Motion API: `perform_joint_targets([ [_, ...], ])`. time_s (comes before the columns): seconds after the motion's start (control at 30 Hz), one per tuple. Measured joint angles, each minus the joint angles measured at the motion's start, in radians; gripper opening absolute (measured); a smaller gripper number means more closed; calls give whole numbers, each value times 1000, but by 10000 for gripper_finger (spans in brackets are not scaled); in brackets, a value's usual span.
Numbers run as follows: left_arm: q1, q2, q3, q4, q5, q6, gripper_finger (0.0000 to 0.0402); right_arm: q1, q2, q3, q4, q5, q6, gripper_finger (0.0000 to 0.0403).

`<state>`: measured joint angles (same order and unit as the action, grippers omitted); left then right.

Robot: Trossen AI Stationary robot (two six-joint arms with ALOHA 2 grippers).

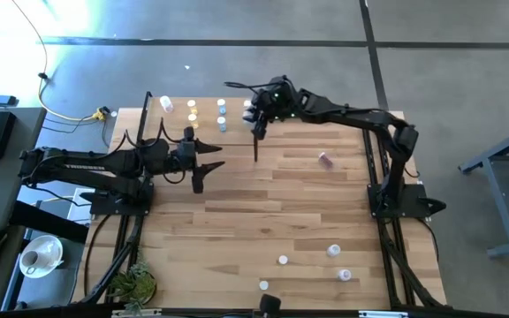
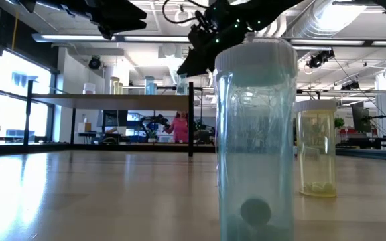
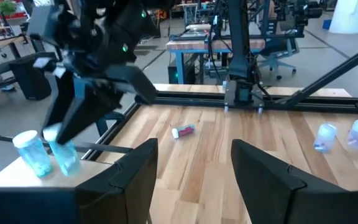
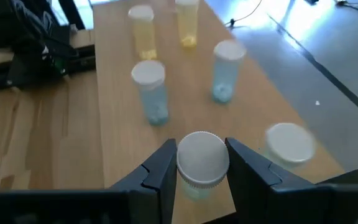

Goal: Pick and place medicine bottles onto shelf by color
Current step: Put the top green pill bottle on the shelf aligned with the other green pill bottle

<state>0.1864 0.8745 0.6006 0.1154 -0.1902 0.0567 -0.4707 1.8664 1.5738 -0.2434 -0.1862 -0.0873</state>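
The wood-plank desk (image 1: 272, 203) fills the high view. Its far edge carries the shelf (image 1: 206, 113), where small medicine bottles (image 1: 222, 122) stand in yellow and blue rows. The right end effector (image 4: 202, 167) hangs over that board, closed around a white-capped bottle (image 4: 202, 160); the right wrist view shows that grip. The left end effector (image 3: 194, 165) hovers half open, empty. White lettering on the left arm is too small to read. A pink bottle (image 1: 326, 160) lies mid-desk on its side.

We count two arms (image 1: 87, 166), one shelf (image 1: 206, 113) carrying about seven bottles (image 1: 222, 124), one pink bottle (image 1: 326, 160) lying mid-table, and four more bottles (image 1: 333, 251) at the near edge.
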Motion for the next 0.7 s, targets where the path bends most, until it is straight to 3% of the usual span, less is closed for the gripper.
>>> perform_joint_targets([
  [0.7,1,0,0,0,-2,0,195,0,24,0,-31,-1,-23,106],
])
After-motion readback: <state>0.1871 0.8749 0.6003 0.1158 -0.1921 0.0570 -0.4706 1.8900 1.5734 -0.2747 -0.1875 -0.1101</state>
